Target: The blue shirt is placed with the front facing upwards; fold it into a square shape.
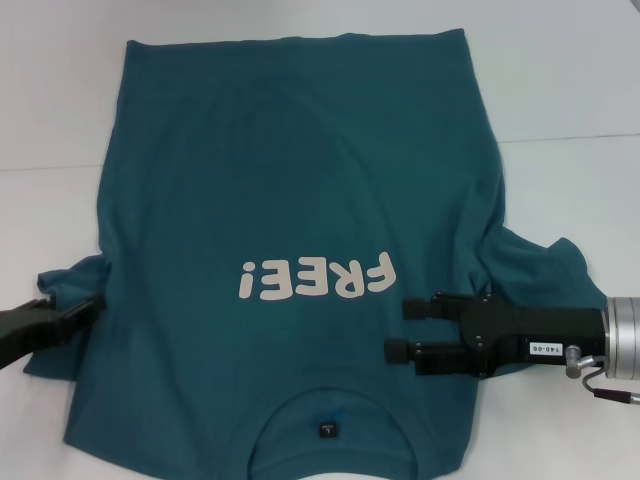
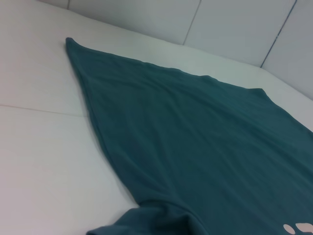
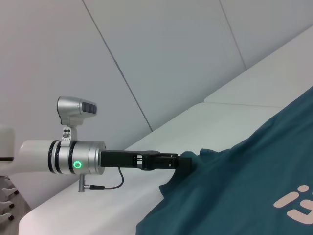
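On the white table (image 1: 60, 120) we see the blue shirt (image 1: 290, 180) spread flat, bare surface beyond most edges. Left gripper (image 1: 92, 305) is closing on the left sleeve; right gripper (image 1: 400, 328) hovers open above the chest.

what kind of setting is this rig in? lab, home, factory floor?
Most likely a lab or test bench. The blue shirt lies on a plain white table, with bare white panelled walls behind it. Only the left gripper and right gripper are in view.
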Available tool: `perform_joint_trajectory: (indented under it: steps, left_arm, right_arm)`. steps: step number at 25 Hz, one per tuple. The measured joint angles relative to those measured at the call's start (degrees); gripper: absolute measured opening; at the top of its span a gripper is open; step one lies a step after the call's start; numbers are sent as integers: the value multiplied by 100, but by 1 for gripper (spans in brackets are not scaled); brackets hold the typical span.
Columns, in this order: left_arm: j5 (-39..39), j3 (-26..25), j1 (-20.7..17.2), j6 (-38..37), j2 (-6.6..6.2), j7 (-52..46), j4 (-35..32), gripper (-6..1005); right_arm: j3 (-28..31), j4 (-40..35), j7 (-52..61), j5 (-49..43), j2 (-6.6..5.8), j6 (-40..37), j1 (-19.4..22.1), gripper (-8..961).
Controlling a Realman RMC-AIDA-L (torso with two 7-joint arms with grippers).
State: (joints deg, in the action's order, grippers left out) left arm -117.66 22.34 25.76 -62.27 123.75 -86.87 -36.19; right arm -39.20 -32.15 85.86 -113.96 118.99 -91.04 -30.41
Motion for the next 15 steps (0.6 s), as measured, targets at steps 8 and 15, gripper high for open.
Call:
perform_joint_trajectory:
  steps: [8, 15]
  left_arm:
    - [7, -18, -18, 20, 0, -49, -52, 517]
    - [7, 9, 32, 110, 0, -49, -53, 153]
  right_arm:
    - [9, -1, -1, 6, 0, 42, -1, 915]
    - [9, -7, -26, 41, 0, 133, 3, 915]
